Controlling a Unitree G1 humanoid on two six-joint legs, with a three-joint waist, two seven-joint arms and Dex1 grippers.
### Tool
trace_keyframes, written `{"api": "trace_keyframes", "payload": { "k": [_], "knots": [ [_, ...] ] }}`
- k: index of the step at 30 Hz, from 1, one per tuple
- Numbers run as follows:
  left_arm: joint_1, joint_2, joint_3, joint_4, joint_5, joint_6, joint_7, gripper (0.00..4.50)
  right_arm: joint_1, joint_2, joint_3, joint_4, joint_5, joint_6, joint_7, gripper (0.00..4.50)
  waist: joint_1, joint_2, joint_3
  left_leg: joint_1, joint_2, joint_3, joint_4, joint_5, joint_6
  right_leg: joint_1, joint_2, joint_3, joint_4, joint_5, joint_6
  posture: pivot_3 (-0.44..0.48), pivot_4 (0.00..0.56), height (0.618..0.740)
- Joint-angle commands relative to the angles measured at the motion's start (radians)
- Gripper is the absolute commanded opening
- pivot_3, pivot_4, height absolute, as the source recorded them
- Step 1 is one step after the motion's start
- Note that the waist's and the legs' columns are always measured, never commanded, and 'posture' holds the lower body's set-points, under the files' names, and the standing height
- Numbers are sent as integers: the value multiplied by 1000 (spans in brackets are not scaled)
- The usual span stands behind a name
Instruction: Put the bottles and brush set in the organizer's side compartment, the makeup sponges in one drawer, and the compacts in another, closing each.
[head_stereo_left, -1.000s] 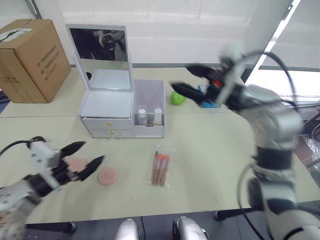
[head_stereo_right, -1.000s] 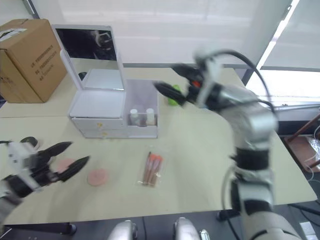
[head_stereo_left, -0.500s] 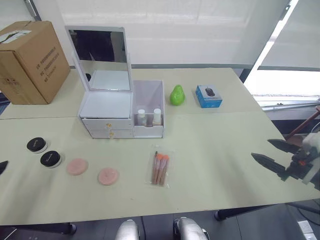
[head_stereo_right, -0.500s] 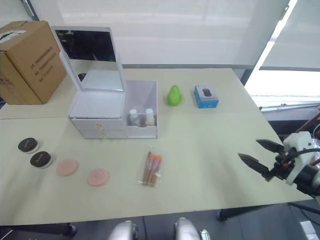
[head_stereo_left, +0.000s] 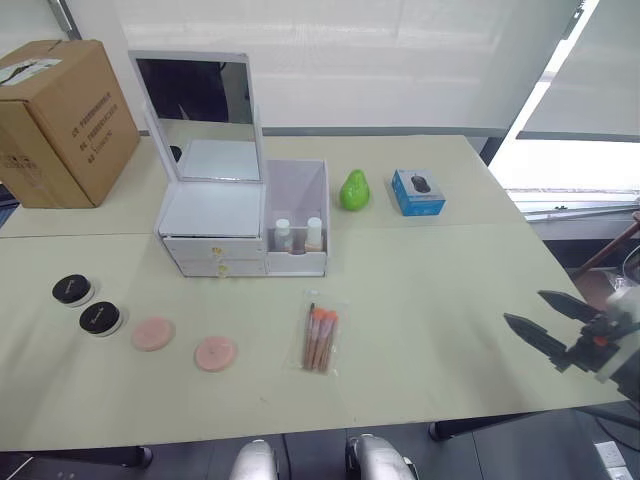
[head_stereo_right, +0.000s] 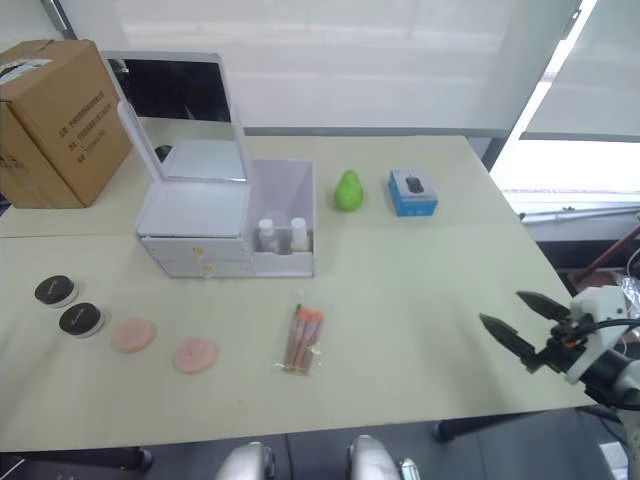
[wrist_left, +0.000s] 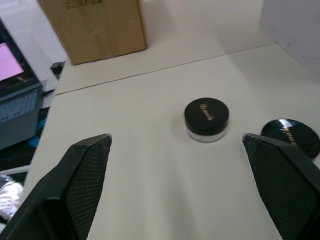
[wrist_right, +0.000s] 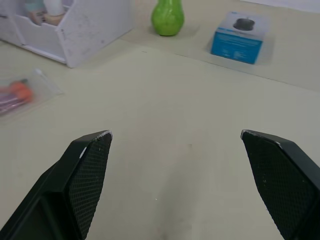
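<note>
Brush set (head_stereo_left: 320, 338) in slick, floppy clear pouch, flat on counter (head_stereo_left: 430, 280) before organizer (head_stereo_left: 245, 215); we'd pinch pouch edge. Right tool (head_stereo_left: 552, 328) apart, left tool (wrist_left: 190, 165) apart, both empty.

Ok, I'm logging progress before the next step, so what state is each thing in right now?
White organizer: mirror lid up, both drawers shut.
Two small bottles: upright in the side compartment.
Bagged orange brush set: flat on the table.
Two pink makeup sponges: on the table.
Two black-lidded compacts: closed, on the table.
Right tool: open, empty.
Left tool: open, empty.
</note>
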Motion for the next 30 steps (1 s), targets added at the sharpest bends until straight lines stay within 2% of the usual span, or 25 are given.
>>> {"api": "trace_keyframes", "payload": {
  "k": [1,3,5,9,13,15,18,23,30],
  "knots": [
    [48,-93,-36,-254,-55,63,1,4500,-71,3,88,-142,74,56,-45,4483,-2,-1,0,0,0,1,0,0,0,1,0,0,0,0,0,0,150,733],
    [94,-154,-60,-433,-85,129,25,4500,-111,10,144,-184,93,90,-78,4483,-4,-3,-1,-1,1,2,1,0,1,2,0,1,3,1,0,0,150,733],
    [131,-226,-130,-673,-115,211,91,4500,-170,20,229,-239,125,143,-111,4483,-4,-7,-1,-1,1,1,2,3,5,2,1,1,5,1,0,0,150,733],
    [147,-305,-245,-955,-134,324,191,4500,-246,5,334,-279,172,260,-156,4483,9,-8,-2,-2,1,2,3,3,5,2,1,3,5,1,0,0,150,733],
    [103,-349,-485,-1193,-168,430,214,4500,-368,1,396,-232,346,569,-270,4483,15,-7,-1,-2,0,2,6,5,9,3,1,4,5,2,1,0,150,733],
    [40,-351,-597,-1230,-146,465,211,4500,-437,8,403,-166,444,763,-340,4483,16,-8,-2,-2,-1,2,7,5,9,4,1,6,5,3,1,0,150,733],
    [-37,-349,-713,-1218,-109,470,179,3896,-514,40,396,-82,520,926,-419,4500,15,-10,-4,-3,-2,-2,8,6,10,4,4,7,5,4,0,0,150,733],
    [-193,-400,-879,-1082,-24,457,154,2305,-623,174,371,117,500,1129,-569,4500,10,-6,-4,-3,-7,-11,8,7,11,5,7,10,5,4,1,0,150,733],
    [-326,-477,-991,-875,69,384,100,73,-723,292,351,411,590,1167,-729,4500,7,-6,-4,-5,-10,-19,12,10,17,5,10,13,6,7,5,0,150,733]
  ]
}}
